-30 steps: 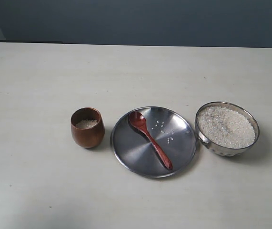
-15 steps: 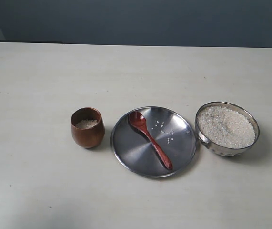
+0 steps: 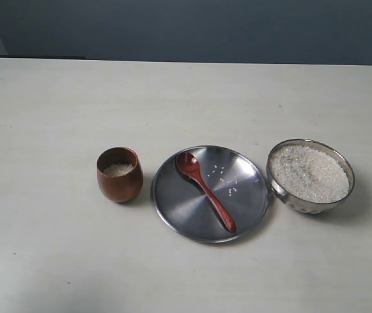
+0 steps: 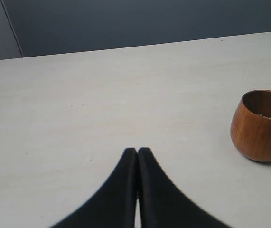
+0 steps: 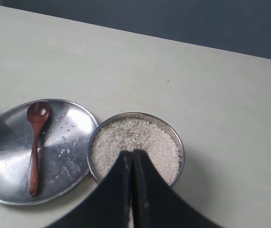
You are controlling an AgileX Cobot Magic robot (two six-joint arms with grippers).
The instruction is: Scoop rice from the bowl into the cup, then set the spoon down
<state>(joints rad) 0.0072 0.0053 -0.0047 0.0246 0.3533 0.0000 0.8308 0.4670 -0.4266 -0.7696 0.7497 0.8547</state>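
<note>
Leftmost, the left hand (image 4: pixel 137 151) shows only in its own wrist view. Its two dark fingers are pressed together with nothing between them. They point over bare desk (image 4: pixel 78 118), and the cup (image 4: pixel 260 128) stands well apart from them, untouched. Neither hand shows in the exterior view.

On the desk three things stand in a row, nearer the near edge than the far one. At the left is the cup, upright, with a little rice (image 3: pixel 118 169) lying low inside it. Just right of it, with a narrow gap between, lies the plate (image 3: pixel 179 205), flat on the desk. The spoon (image 3: pixel 204 189) rests on the plate, face up. Its round end is toward the far left and its handle runs slantwise to the near right, ending short of the rim. A few loose grains (image 3: pixel 225 177) are scattered on the plate just right of the spoon, in the far half. At the right stands the bowl (image 3: pixel 303 203), filled almost to the rim with rice (image 3: pixel 309 172). It sits so close to the plate's right edge that I cannot tell whether the two touch.

The right hand (image 5: pixel 132 153) shows only in the right wrist view. Its fingers are together and clamp nothing. Their tips are seen against the rice in the bowl, though how high above it they hang cannot be told.
</note>
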